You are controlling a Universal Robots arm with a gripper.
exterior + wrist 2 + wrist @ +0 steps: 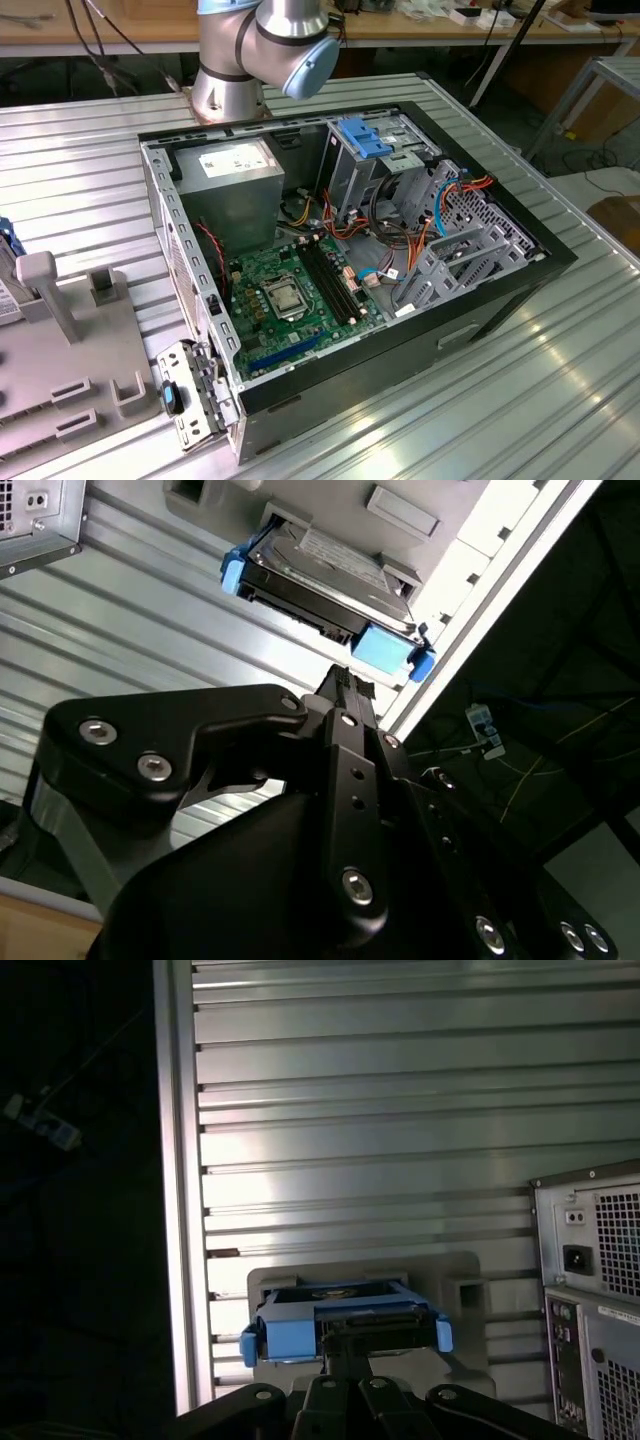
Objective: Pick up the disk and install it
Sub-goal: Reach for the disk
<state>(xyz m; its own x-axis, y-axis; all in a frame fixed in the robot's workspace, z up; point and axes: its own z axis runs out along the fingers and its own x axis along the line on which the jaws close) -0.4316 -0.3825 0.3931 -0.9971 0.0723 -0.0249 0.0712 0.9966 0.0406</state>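
The disk [320, 575] is a dark grey drive in a bright blue carrier frame. It rests in a pale grey holder [400, 510] near the edge of the ribbed metal table. In the first wrist view the disk [295, 1338] lies end-on, just beyond my fingertips. My black gripper [345, 680] points at the disk's near end, with a small gap to it. Its two fingers meet at the tip, so it is shut and nothing sits between them. In the first wrist view my gripper [347, 1348] lines up with the middle of the disk.
An open computer case [350, 250] lies on the table, with a grey drive cage [375, 165] at its far side. Its rear panel [590, 1290] stands close to the holder. The arm's base [230, 80] rises behind the case. The table edge [180, 1210] runs beside the holder.
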